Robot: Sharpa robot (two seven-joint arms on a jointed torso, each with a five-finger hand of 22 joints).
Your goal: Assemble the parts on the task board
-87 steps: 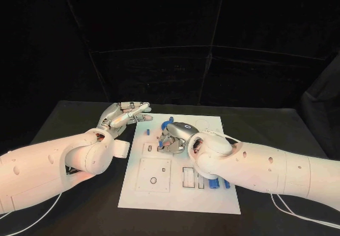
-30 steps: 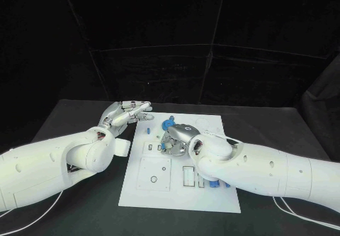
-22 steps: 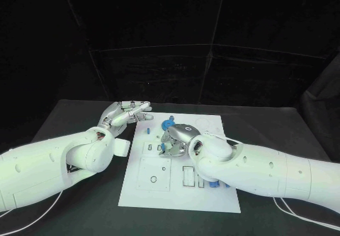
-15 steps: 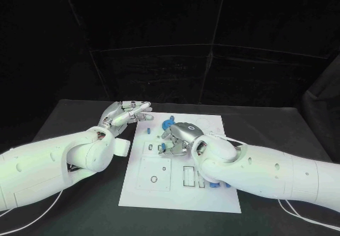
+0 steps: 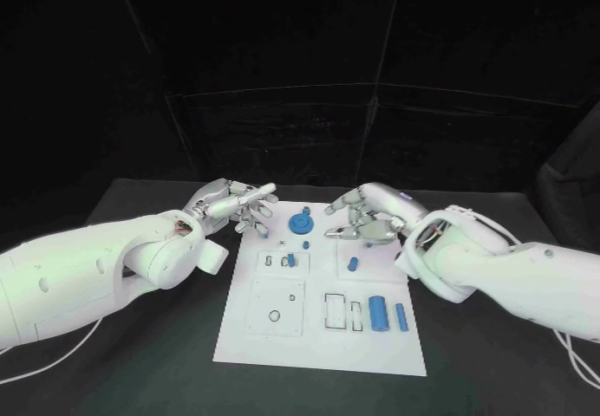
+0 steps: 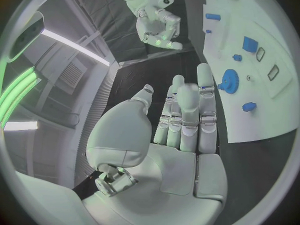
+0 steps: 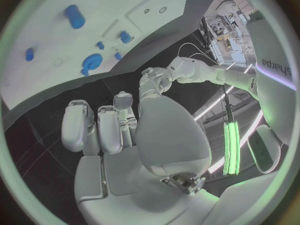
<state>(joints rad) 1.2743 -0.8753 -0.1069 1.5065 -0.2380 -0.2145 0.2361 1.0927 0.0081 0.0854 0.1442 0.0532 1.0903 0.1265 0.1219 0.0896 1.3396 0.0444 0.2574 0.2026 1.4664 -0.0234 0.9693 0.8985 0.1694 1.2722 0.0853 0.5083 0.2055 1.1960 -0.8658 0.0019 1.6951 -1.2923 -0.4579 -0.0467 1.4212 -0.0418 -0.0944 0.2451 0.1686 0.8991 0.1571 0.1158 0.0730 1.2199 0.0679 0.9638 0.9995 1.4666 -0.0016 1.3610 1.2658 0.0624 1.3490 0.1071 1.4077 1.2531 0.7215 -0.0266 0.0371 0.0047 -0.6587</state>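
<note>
Parts [image 5: 379, 310] on task board [image 5: 316, 347]

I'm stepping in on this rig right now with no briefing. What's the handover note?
Left hand: open, holding nothing, over the far left edge of the task board.
Right hand: open, holding nothing, over the board's far right part.
Round blue gear sits at the far end between the hands; a small blue piece lies mid-board; two blue bars lie near the slots at the near right.
Left: the loose pieces look unseated.
</note>
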